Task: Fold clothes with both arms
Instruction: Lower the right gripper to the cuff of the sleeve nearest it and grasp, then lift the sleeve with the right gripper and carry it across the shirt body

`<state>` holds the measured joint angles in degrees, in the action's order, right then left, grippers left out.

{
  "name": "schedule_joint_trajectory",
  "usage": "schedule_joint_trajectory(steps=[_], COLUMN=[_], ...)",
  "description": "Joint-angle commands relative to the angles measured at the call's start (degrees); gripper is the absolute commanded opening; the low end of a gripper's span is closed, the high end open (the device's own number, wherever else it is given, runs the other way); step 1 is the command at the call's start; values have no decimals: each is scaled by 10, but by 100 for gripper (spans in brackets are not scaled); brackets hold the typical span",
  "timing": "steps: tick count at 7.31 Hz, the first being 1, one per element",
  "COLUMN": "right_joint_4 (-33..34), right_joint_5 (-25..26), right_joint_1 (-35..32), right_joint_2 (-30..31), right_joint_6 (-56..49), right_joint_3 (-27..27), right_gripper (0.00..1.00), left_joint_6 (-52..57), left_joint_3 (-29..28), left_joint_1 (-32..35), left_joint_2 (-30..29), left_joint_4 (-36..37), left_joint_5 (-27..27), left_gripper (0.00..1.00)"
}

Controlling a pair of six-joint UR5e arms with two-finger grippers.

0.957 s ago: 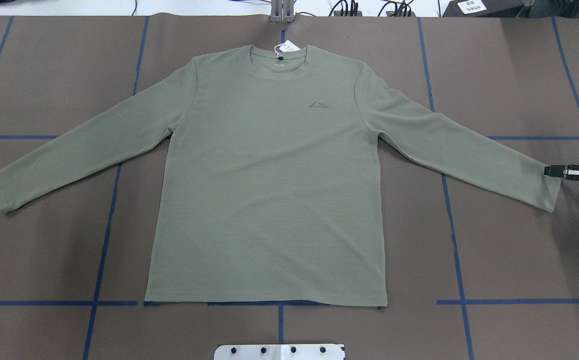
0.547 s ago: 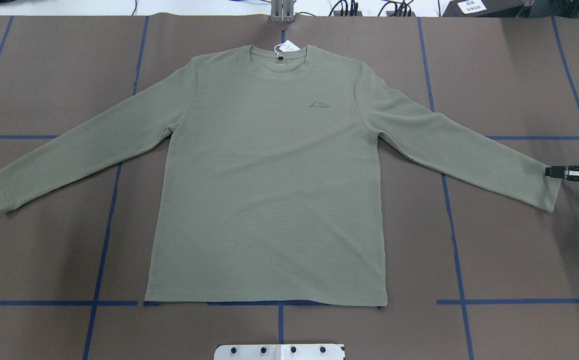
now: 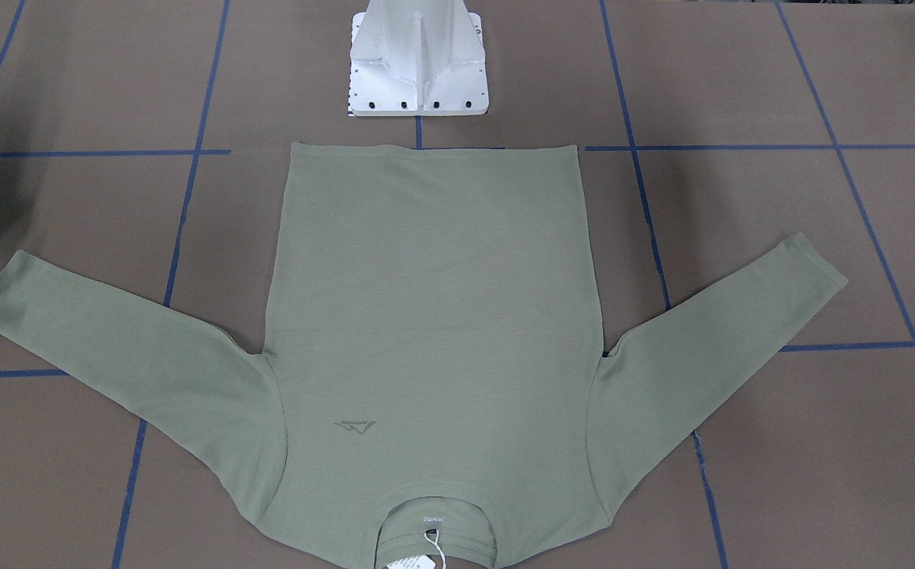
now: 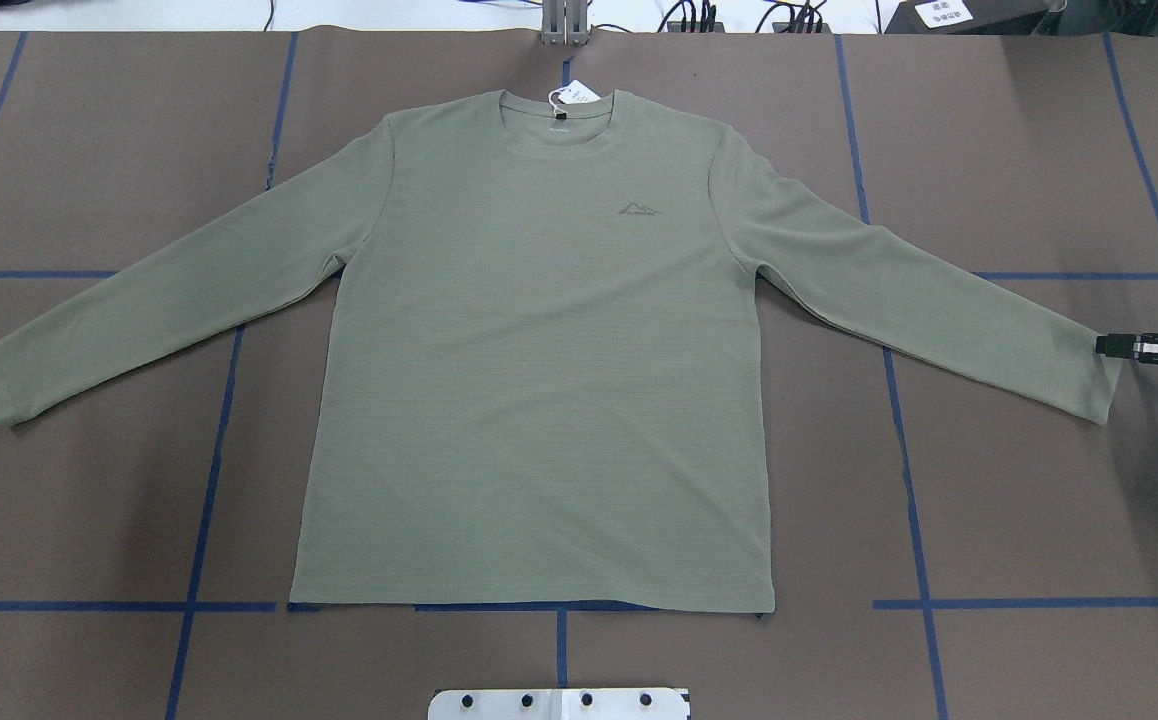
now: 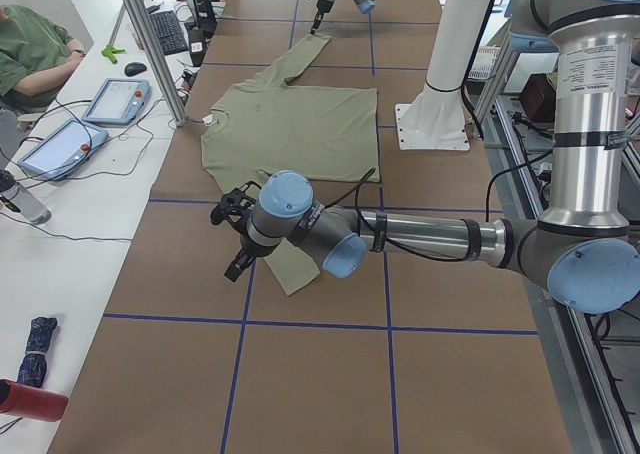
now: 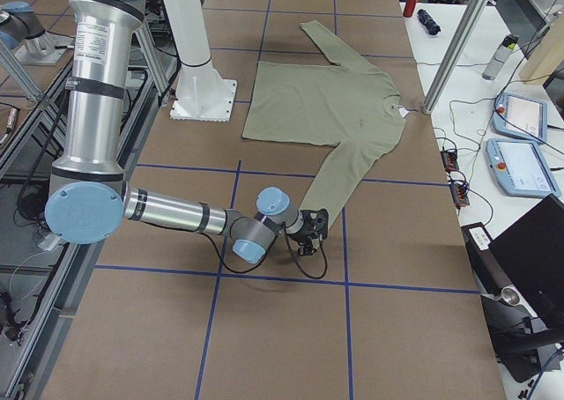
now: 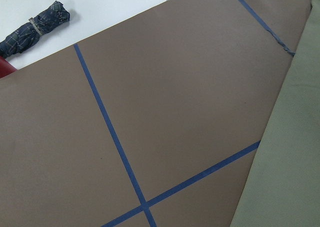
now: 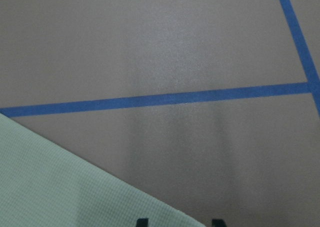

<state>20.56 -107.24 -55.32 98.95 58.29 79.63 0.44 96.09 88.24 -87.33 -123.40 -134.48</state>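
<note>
Shirt (image 4: 539, 380): flat; collar clipped in the front view.
Right gripper (image 4: 1104, 346): mostly off-frame; fingertips apart at the cuff, gripping nothing.
Left gripper (image 5: 236, 236): opening cannot be told.

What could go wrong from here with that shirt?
The right gripper has its jaws at the very edge of the cuff, so it may pinch only a sliver and lose it on lifting. The left gripper is beside the other sleeve, not on it; an uneven pull could drag the flat shirt askew.

Right end effector (image 4: 1107, 346) (mostly off-frame)
</note>
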Motion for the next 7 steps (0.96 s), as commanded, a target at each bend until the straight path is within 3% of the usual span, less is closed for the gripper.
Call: schedule_joint_trajectory(steps=[1, 2, 3, 4, 7], right_joint_4=[0, 0, -1, -1, 1], right_joint_5=[2, 2, 2, 2, -6], right_joint_1=[0, 0, 0, 0, -16], right_joint_2=[-2, -3, -3, -4, -5], right_joint_6=[0, 0, 2, 2, 2], right_joint_3=[-4, -4, -4, -4, 8], right_gripper=[52, 50, 19, 0, 0], left_joint_6=[0, 0, 0, 0, 0], left_joint_3=[1, 1, 1, 1, 1], left_joint_1=[0, 0, 0, 0, 0], left_joint_2=[1, 1, 1, 1, 7], left_joint_4=[0, 0, 0, 0, -3], left_joint_5=[0, 0, 0, 0, -1], left_gripper=[100, 100, 100, 100, 100])
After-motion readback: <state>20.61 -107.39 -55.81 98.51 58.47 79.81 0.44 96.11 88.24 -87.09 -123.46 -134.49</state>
